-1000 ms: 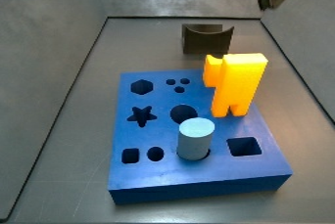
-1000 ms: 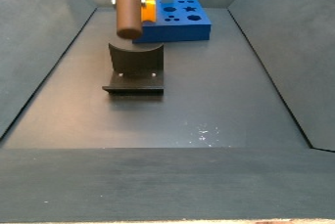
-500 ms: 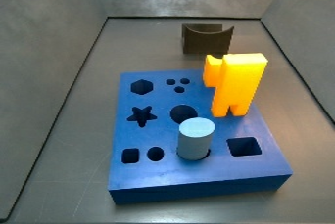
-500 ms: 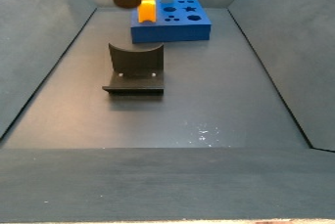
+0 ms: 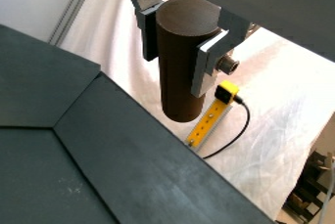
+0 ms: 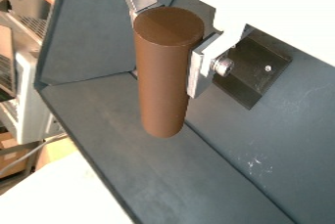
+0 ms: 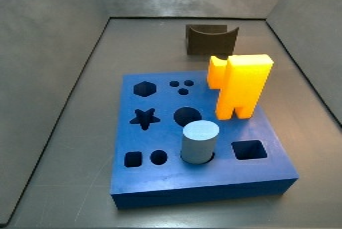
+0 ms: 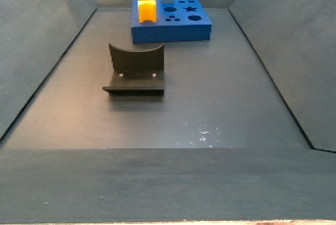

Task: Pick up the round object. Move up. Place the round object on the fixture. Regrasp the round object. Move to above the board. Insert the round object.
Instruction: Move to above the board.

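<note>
Gripper (image 6: 167,34) jaws pinching smooth brown round object (image 6: 164,71), out of both side views, notched fixture (image 7: 211,39) bare.

Neither side view shows the gripper (image 5: 179,34) or the round object (image 6: 167,71). In both wrist views the picture edge cuts off the jaws' upper parts, and the peg partly hides their pads.

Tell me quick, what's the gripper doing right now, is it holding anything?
Gripper: shut on the round object, seen in both wrist views; out of frame in both side views.
</note>
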Controlling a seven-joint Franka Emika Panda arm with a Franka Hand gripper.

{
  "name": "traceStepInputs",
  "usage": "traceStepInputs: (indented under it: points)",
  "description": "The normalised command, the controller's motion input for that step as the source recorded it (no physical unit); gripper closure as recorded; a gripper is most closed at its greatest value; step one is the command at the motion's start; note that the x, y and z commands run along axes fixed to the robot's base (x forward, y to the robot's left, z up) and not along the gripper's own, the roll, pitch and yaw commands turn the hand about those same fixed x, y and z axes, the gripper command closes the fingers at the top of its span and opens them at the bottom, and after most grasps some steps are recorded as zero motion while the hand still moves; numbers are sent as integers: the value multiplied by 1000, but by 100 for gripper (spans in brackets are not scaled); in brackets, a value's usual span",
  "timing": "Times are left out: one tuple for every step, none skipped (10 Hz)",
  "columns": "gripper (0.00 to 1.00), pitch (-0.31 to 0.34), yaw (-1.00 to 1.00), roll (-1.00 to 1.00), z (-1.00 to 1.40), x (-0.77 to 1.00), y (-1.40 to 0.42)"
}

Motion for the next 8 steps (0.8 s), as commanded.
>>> traceStepInputs:
  points:
    - [100,142,58,-80,773,1,-3]
    - [100,169,58,-77,616,9,-8]
    - [100,190,65,-74,458,21,-13]
    - [100,205,80,-70,246,23,-19]
    - [100,-2,-64,-1000,-70,-470,-1000]
    - [100,-7,-61,-1000,-82,-471,-1000]
    - [100,-20,-55,-1000,-79,-495,-1000]
    - [100,-20,-53,-1000,-86,-501,-1000]
